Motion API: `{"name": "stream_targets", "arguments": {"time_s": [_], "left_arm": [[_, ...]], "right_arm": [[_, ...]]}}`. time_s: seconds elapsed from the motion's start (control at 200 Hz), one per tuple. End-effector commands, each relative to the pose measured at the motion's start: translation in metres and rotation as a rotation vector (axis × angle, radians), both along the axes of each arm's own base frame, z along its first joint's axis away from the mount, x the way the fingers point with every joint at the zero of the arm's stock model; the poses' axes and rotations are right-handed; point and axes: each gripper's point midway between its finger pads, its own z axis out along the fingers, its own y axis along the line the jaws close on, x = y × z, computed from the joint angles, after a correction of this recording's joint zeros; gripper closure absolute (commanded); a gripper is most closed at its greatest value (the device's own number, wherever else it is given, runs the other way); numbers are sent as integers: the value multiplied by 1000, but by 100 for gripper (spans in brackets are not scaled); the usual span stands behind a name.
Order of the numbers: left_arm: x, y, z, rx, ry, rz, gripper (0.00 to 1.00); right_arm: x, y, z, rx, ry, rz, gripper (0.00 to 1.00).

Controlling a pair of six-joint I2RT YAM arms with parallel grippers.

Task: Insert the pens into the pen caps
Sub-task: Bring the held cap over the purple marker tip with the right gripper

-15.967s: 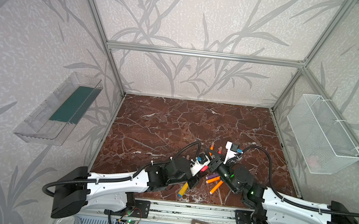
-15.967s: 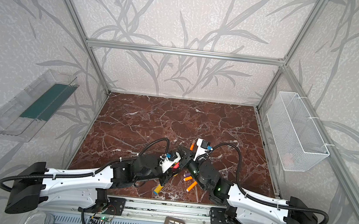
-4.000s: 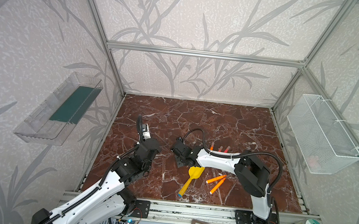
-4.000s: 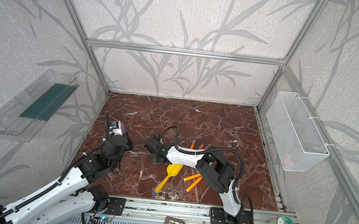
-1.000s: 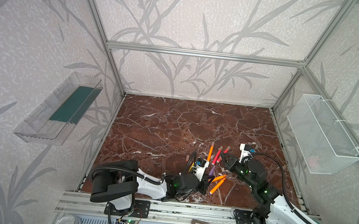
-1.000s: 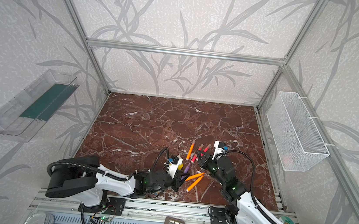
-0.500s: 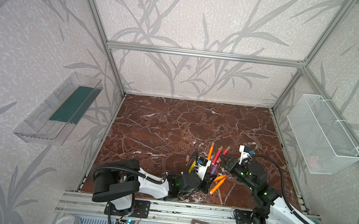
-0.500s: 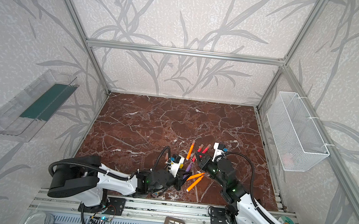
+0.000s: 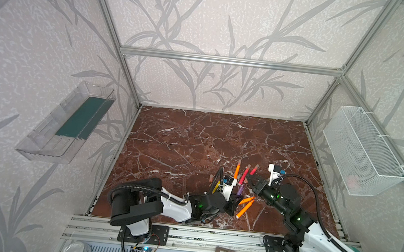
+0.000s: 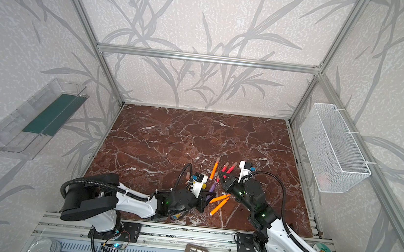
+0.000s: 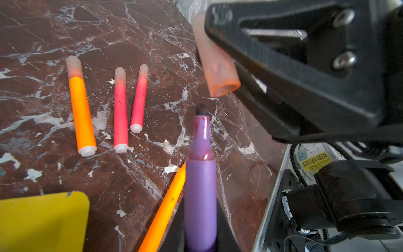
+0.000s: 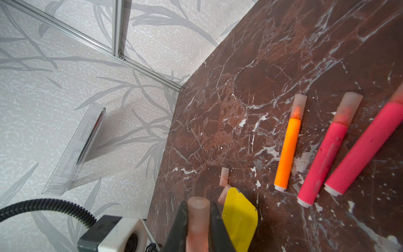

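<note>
The left gripper (image 11: 199,220) is squeezed tight on a slim purple plastic pen (image 11: 200,185). The pen's dark tip sticks out past the gripper's fingers. The right gripper (image 12: 198,227) is pinched on a stubby see-through pinkish pen cap (image 12: 197,216). In the left wrist view the cap's open end faces the purple tip, very near but not touching.

Just beside the left gripper lies a flat yellow plastic toy shovel (image 11: 41,222). A bare orange pen (image 11: 165,207) lies close along the purple one. Farther out in front of the left gripper, three capped pens lie side by side on the dark red marble table (image 9: 194,136). They are one orange capped pen (image 11: 81,113) and two red-pink capped pens (image 11: 120,113).

Off the table edge, near the right arm, a yellow sticker (image 11: 314,162) says "SUNFLOWER", upside down. Its other marks are too small to read.

The right wrist view shows two loose pinkish caps (image 12: 224,176) by the shovel's tip, one partly hidden behind it. Only the top views show a second bare orange pen (image 9: 243,209) near the left gripper. They also show a white wire basket (image 9: 364,154) on the wall at the right gripper's side and a clear plastic tray (image 9: 65,122) on the wall at the left gripper's side.
</note>
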Motion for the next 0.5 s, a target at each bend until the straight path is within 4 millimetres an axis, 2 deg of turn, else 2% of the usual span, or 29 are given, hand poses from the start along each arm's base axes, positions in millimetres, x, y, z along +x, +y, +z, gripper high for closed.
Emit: {"name": "stream_targets", "arguments": {"time_s": [0.0, 0.27, 0.495], "left_arm": [[2, -5, 10, -70, 15, -4, 100], [4, -10, 6, -100, 45, -26, 100], [4, -11, 4, -106, 54, -34, 100]], "right_arm": [[1, -1, 3, 12, -18, -16, 100], [4, -1, 0, 3, -17, -30, 100], [11, -10, 2, -25, -30, -86, 100]]}}
